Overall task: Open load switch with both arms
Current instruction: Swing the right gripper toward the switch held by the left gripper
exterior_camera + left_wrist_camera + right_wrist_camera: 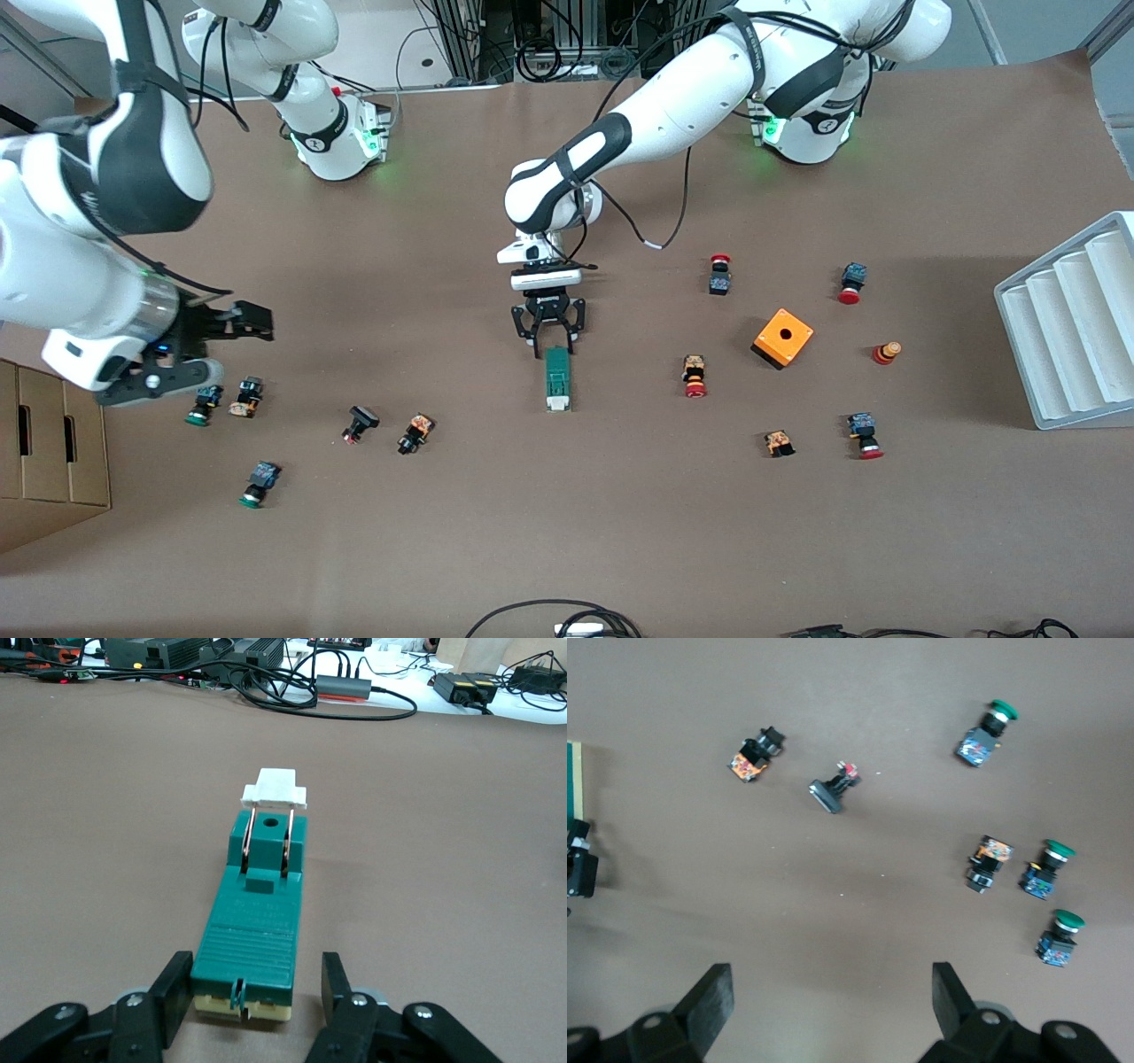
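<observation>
The load switch point(557, 378) point(257, 921) is a narrow green block lying flat mid-table, with its white sliding piece point(275, 788) at the end nearer the front camera. My left gripper point(555, 348) point(256, 983) is down at the table and straddles the switch's other end. One finger point(174, 985) touches the block's side, and a small gap shows at the other finger. My right gripper point(226, 346) point(833, 992) hangs open and empty over the table at the right arm's end, above several push-buttons point(1050, 877).
Small red and green push-buttons point(695, 376) lie scattered toward both ends of the table. An orange box with a hole point(783, 337) and a grey ribbed rack point(1072, 328) sit toward the left arm's end. Cardboard boxes point(44, 452) stand at the right arm's end.
</observation>
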You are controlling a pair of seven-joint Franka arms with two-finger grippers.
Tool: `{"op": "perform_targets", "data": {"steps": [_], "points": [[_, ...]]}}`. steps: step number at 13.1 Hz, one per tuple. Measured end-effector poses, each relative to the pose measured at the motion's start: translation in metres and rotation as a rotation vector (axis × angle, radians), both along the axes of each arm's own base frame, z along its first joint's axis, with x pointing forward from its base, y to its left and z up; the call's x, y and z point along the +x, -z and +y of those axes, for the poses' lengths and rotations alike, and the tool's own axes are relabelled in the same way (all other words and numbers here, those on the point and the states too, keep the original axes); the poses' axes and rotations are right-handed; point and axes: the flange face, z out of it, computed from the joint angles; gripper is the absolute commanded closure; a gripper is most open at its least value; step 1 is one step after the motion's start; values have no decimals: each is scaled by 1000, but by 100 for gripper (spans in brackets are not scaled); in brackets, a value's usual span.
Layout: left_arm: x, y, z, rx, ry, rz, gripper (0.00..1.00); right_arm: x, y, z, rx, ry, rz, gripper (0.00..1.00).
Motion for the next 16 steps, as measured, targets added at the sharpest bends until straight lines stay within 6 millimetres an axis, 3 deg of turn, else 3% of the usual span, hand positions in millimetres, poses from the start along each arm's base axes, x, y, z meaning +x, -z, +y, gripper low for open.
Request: {"op": "perform_targets", "data": {"steps": [6, 8, 12, 14, 16], "points": [[-5, 10, 0, 25, 2, -21, 36, 7, 35, 60, 70, -58, 10, 0], [-4, 14, 3, 37, 0, -36, 36, 5, 32, 70, 68, -80, 6, 0], [-11, 16, 0, 44, 3, -50, 36, 4, 6, 76, 92, -240, -38, 0], [-14, 17, -1, 44, 0, -56, 43, 2, 7, 100, 96, -292, -53, 0], [-14, 17, -1, 42, -2, -57, 43, 3, 20, 124, 96, -319, -64, 0]]}}
